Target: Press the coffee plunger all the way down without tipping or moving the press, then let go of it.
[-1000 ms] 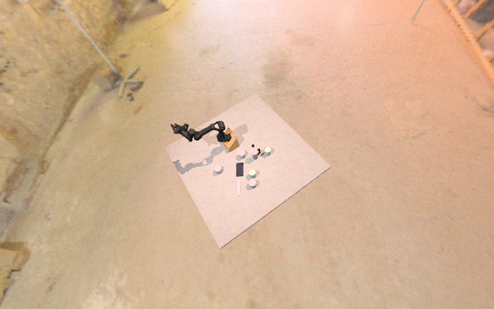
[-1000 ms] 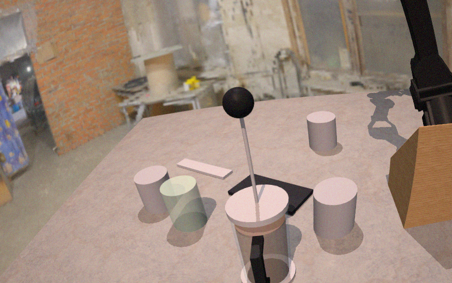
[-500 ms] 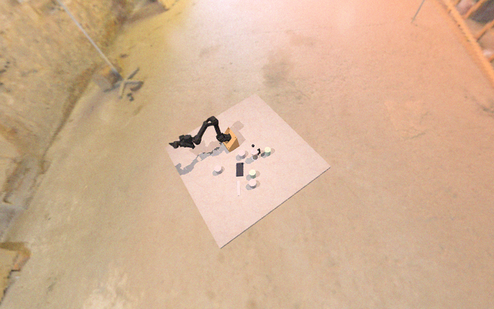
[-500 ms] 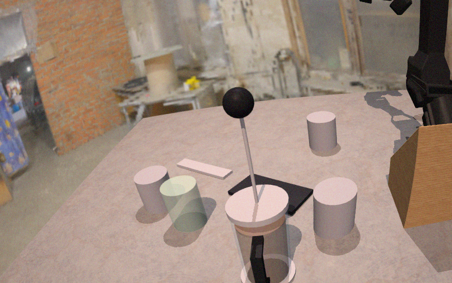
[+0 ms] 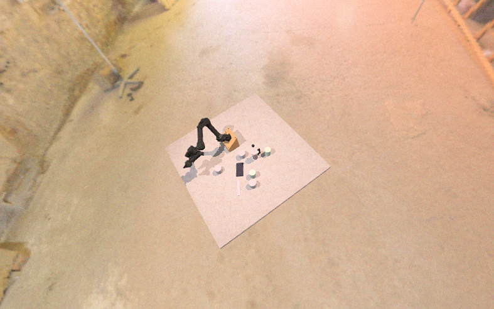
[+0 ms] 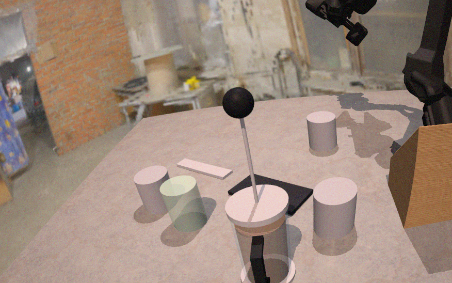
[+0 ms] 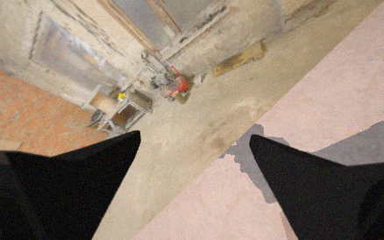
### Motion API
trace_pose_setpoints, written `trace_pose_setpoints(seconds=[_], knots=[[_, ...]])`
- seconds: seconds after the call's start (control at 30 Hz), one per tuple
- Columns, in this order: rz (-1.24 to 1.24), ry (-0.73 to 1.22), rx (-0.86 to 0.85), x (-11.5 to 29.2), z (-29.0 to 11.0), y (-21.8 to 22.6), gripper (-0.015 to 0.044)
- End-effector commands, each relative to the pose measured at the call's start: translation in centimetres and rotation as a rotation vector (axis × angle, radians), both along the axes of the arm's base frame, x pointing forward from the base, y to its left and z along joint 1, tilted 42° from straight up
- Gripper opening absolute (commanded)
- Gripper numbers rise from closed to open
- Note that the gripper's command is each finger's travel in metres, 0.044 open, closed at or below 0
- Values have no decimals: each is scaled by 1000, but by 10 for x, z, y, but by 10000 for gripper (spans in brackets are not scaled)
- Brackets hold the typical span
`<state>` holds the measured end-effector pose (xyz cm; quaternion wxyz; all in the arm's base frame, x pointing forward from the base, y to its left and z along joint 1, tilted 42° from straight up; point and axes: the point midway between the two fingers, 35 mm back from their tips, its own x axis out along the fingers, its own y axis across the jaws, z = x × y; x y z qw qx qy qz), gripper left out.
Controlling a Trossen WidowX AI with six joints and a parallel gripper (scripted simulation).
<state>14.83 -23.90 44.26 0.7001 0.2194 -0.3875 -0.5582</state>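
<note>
The coffee press (image 5: 254,156) (image 6: 276,245) stands upright, its clear body low in the exterior view with a black handle (image 6: 257,253) towards that camera. Its pale lid (image 6: 240,213) is on. The plunger is up: a long thin rod (image 6: 247,150) rises from the lid to a black ball knob (image 6: 238,103) (image 5: 252,145). My gripper (image 5: 186,165) (image 7: 195,137) is open with nothing between the fingers. It is far from the press, over the table's left edge in the top view, and touches nothing. The press is not in the wrist view.
Grey cylinders (image 5: 218,170) (image 6: 335,217) (image 6: 322,135) (image 6: 151,193) and green cups (image 5: 267,151) (image 6: 184,206) stand around the press. A black pad (image 5: 239,169) (image 6: 298,193) and a pale strip (image 5: 238,188) (image 6: 204,168) lie flat. A wooden block (image 5: 233,145) (image 6: 430,176) is beside the arm's base.
</note>
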Motion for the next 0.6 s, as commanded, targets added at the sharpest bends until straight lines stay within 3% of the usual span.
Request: trace_pose_setpoints(seconds=[0.0, 0.3, 0.57], knots=[[152, 140, 54, 54, -25, 17, 440], [509, 541, 91, 161, -95, 107, 440], [813, 916, 2, 206, -164, 226, 440]])
